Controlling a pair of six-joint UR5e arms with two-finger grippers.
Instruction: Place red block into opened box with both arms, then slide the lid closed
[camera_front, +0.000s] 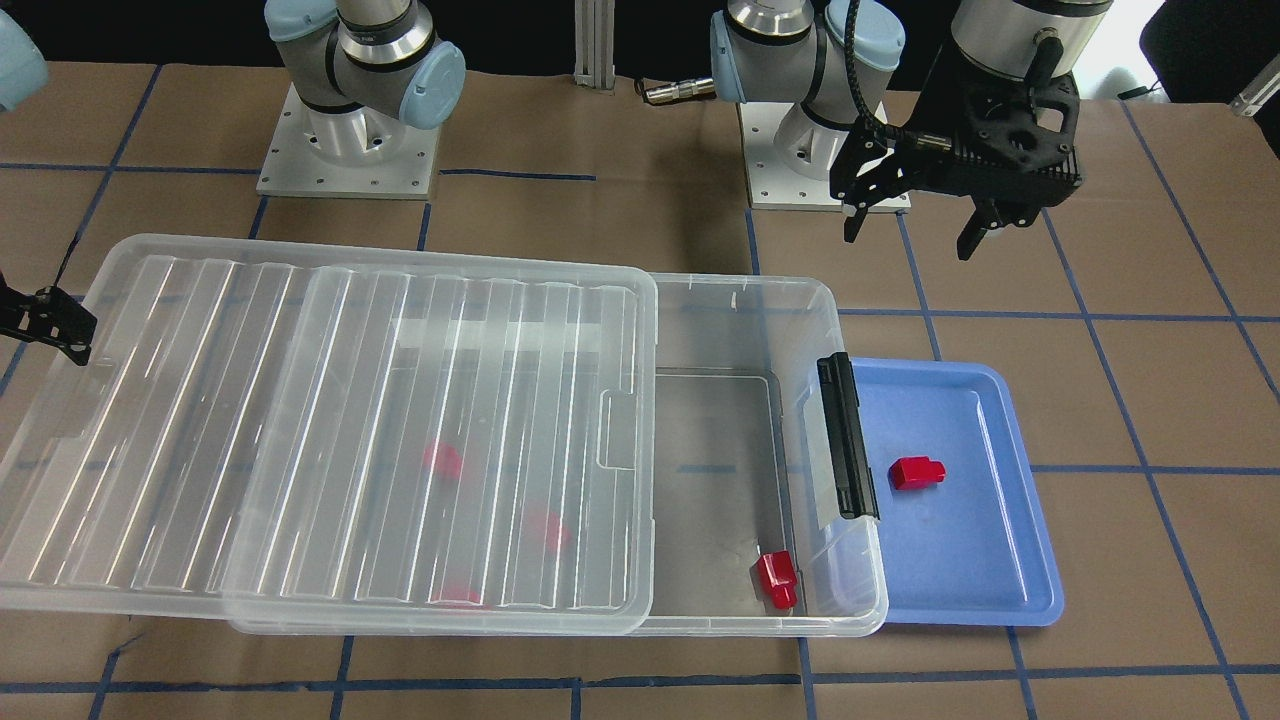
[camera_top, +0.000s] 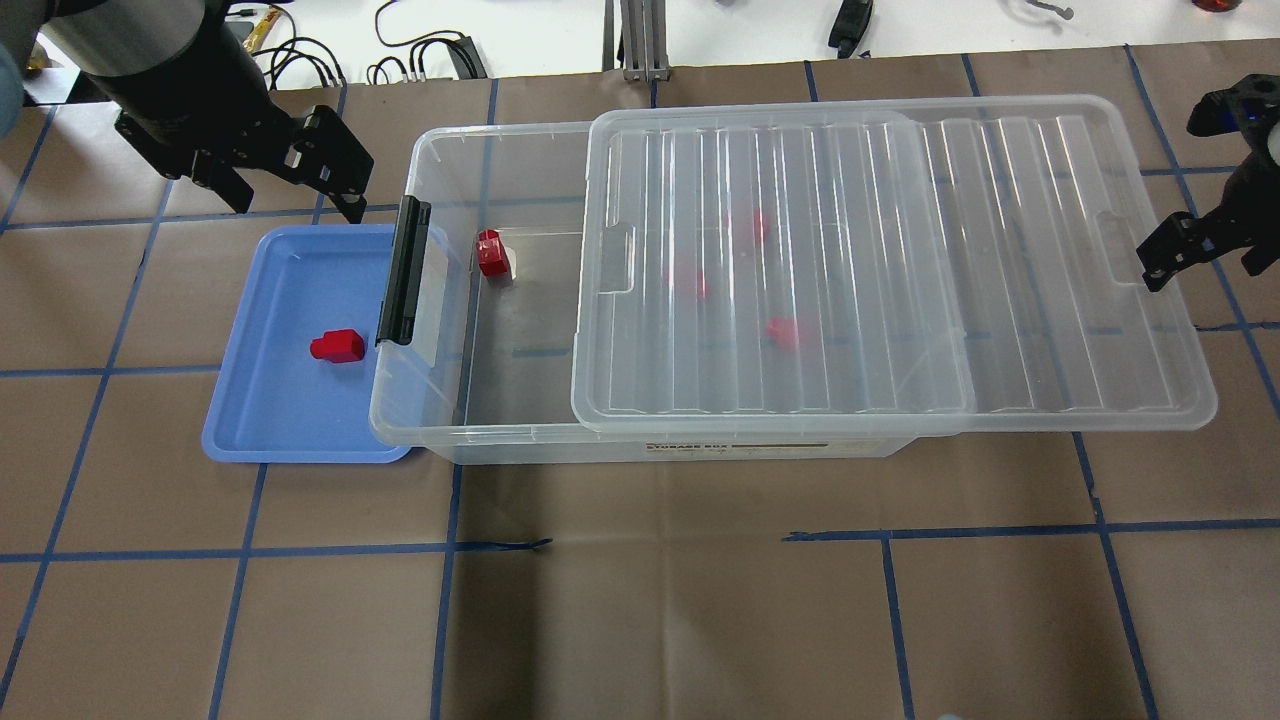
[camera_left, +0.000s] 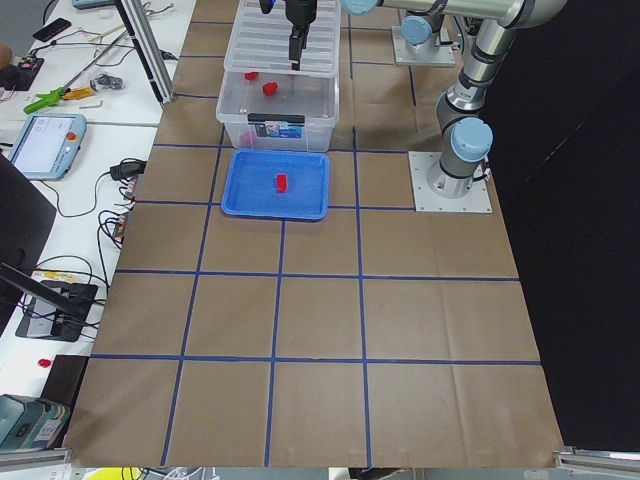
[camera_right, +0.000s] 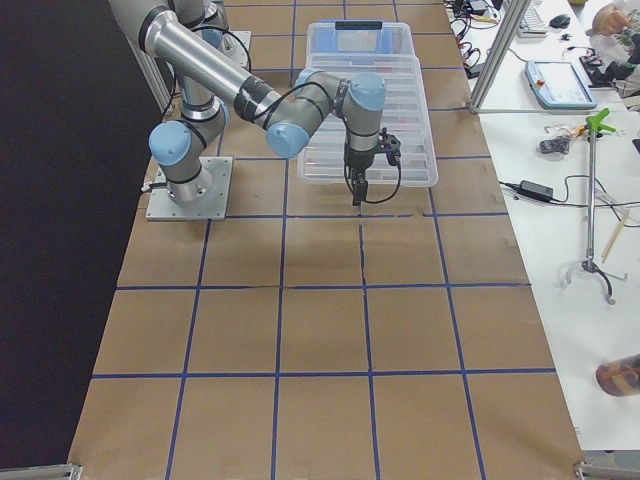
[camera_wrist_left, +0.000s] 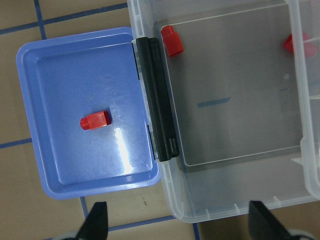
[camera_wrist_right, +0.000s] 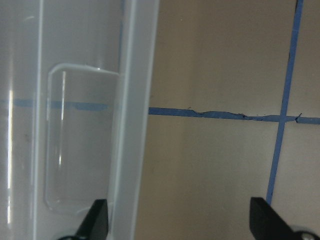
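Status: the small glossy red plastic block (camera_top: 337, 346) lies on its side in the shallow blue plastic tray (camera_top: 270, 420), near the black latch bar (camera_top: 402, 270), not yet taken. The large clear plastic storage box (camera_top: 520, 445) stands on the brown taped surface (camera_top: 640, 600). Its ribbed clear plastic lid (camera_top: 1000, 250) sits drawn towards the right arm's end, overhanging there and leaving the latch end open. One more red block (camera_top: 491, 252) rests in the open part, and others show blurred under the lid.

Left tool (camera_top: 295, 200): spread, empty, hanging above the tray's far edge. Right tool (camera_top: 1200, 265): spread, empty, at the lid's overhanging end, one finger over its rim.

Risks, as I judge them:
- A pinch on the block's narrow stub may let the glossy piece twist out.
- A finger may strike the latch bar just beside the block.
- An off-centre push may skew the lid and jam it.
- An early slide would catch the left tool.
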